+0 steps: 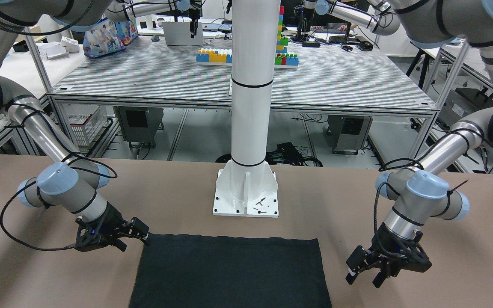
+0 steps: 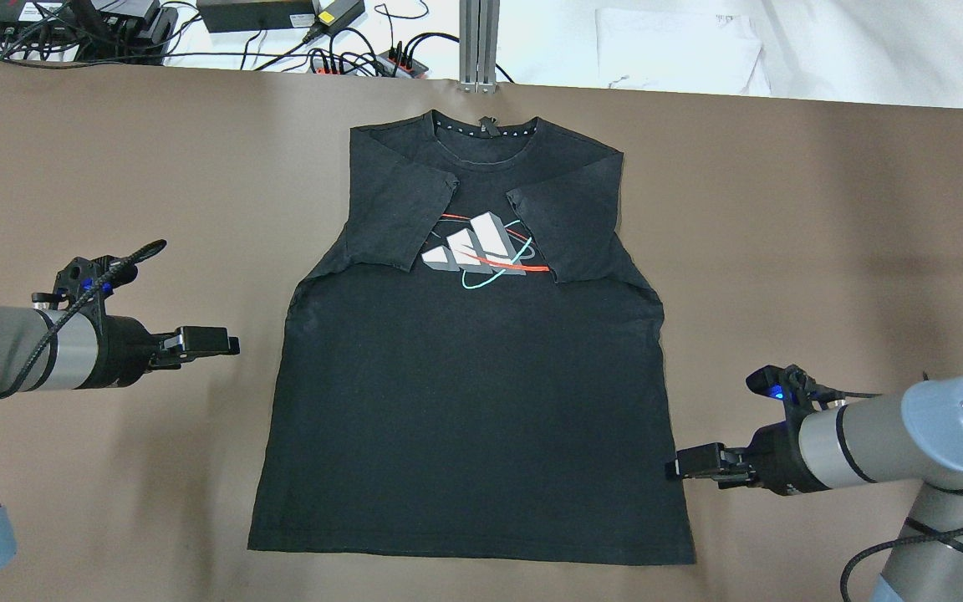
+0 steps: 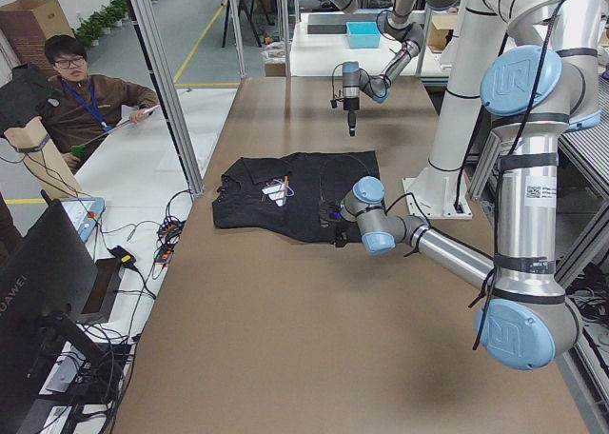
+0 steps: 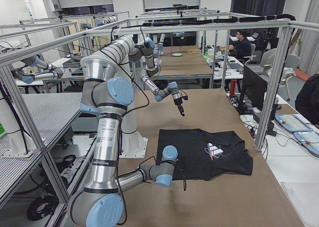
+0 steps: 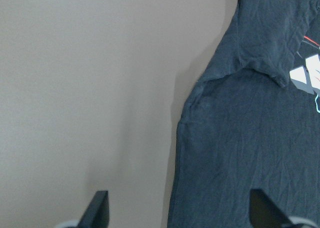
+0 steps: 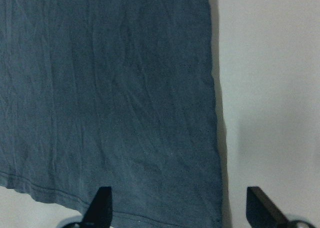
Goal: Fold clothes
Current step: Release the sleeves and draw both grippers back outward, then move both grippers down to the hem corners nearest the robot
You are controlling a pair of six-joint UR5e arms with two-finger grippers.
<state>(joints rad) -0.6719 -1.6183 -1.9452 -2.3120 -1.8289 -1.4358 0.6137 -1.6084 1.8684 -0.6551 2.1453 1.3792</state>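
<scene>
Three pale bars (image 2: pixel 471 247) — red, teal loops (image 2: pixel 481 286) — mark the shirt (image 2: pixel 465 401).

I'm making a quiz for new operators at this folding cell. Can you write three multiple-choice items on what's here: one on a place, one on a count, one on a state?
1. Where is the right gripper?
A. At the shirt's side edge, toward the hem
B. Over the collar
C. Over the print

2. How many sleeves lie folded onto the chest?
A. None
B. One
C. Two

3. What state is the left gripper in?
A. Open, holding nothing
B. Shut on the shirt
C. Shut on a sleeve

Key:
1 A: the overhead view puts its tip at the shirt's side edge, well down from the sleeves.
2 C: both sleeves lie turned in across the chest.
3 A: its wrist view shows the fingers wide apart, and overhead it stands clear of the shirt.
</scene>
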